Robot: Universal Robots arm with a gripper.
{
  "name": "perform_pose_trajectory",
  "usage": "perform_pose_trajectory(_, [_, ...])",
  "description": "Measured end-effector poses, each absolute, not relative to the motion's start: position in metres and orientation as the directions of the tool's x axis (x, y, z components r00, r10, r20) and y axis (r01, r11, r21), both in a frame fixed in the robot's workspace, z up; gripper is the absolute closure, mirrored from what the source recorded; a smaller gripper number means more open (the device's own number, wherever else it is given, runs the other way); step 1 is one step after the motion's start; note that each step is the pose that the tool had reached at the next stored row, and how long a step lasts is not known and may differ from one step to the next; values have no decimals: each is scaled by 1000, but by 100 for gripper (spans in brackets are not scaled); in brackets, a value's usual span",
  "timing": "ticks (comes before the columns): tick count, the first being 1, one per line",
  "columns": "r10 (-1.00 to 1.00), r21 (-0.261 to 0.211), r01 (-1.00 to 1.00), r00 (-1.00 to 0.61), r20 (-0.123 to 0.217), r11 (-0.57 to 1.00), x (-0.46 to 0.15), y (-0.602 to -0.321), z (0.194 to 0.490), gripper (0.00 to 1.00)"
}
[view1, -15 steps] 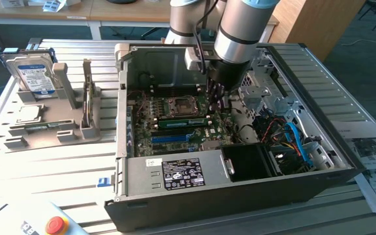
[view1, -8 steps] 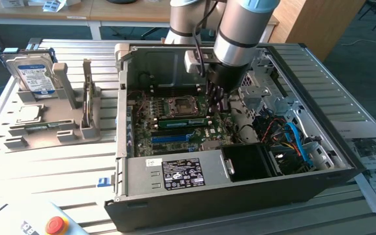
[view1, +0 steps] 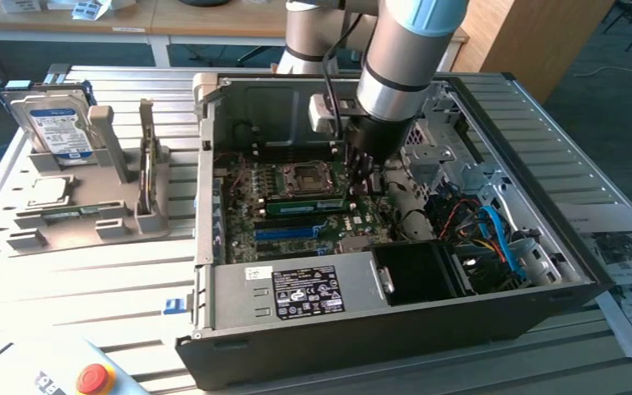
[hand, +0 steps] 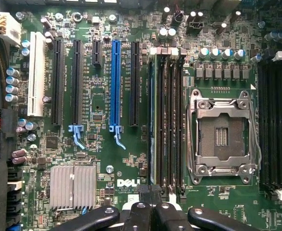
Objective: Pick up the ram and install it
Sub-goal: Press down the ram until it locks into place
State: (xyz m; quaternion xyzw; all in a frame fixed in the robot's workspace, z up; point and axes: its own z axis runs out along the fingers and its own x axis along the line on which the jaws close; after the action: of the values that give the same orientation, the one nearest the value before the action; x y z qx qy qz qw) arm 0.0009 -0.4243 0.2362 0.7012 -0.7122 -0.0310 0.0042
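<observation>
Closed with its fingers pressed together, the claw (hand: 150, 204) hangs inside an open computer case (view1: 404, 321) lying on a slatted metal counter (view1: 75, 271), just above the motherboard (view1: 294, 222). From the exterior view, the grey robot arm (view1: 404, 58) reaches down into the case, and a green ram stick (view1: 305, 204) lies seated in a slot beside the empty processor socket (view1: 305, 177), right below the claw. To the exterior view's left, a grey holder (view1: 85, 206) carries a silver hard drive (view1: 58, 127) and a small square processor chip (view1: 47, 191). From the wrist view, the ram (hand: 154, 115) appears edge-on in the outermost of the black memory slots (hand: 172, 120) next to the socket (hand: 221, 137), with the claw's tips at the slots' near end, and a blue expansion slot (hand: 115, 82) and silver heatsink (hand: 73, 185) nearby.
</observation>
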Motion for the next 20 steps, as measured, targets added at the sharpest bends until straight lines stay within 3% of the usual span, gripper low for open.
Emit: perform_pose_trajectory(20, [-999, 50, -999, -16, -38, 14, 5, -424, 240, 90])
